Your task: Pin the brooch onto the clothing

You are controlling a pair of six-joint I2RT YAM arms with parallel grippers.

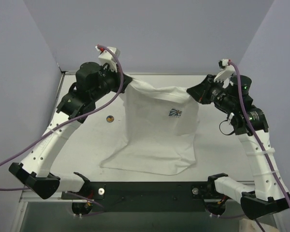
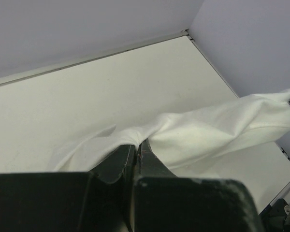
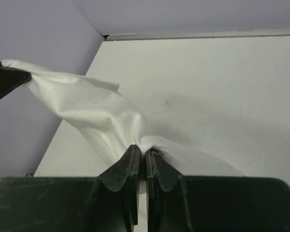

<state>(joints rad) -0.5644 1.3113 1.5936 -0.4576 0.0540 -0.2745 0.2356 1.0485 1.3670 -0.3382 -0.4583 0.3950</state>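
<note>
Your left end effector and right end effector each pinch a top corner of the T-shirt. The brooch lies on the tabletop to its left.

The left gripper has its fingers pinched together on the white T-shirt, which stretches above the counter to the right gripper.

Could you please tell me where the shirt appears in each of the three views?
Top external: shirt at centre, stretched between left gripper and right gripper.
Left wrist: shirt runs from left gripper to the right edge.
Right wrist: shirt runs from right gripper to the upper left.
Shared landmark: the table, by its back edge.
</note>
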